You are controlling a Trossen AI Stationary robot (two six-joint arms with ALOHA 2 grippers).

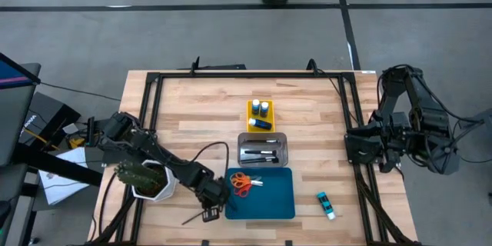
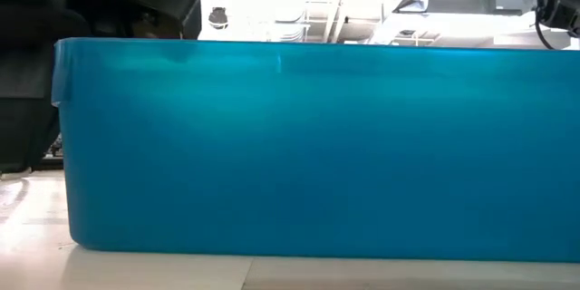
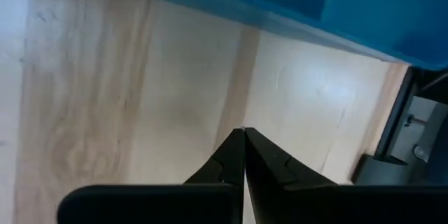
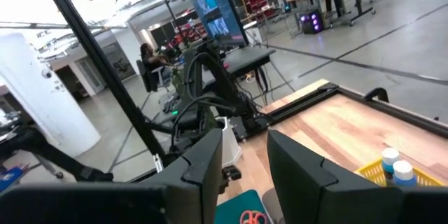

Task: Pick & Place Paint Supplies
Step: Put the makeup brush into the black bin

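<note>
the left tool, closed on a thin paintbrush, sits by the blue tray's near-left corner, the paintbrush slanting out just left of it; the right tool, part open, waits far right.

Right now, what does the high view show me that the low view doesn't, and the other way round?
Only the high view shows the layout: scissors in the blue tray, brushes in the clear tray, bottles in the yellow tray, one bottle loose on the table, the cactus, the left pincer shut beside the blue tray, and the right arm parked at the table's edge. Only the low view shows the room's ceiling. Both show the blue tray, which fills the low view.
</note>
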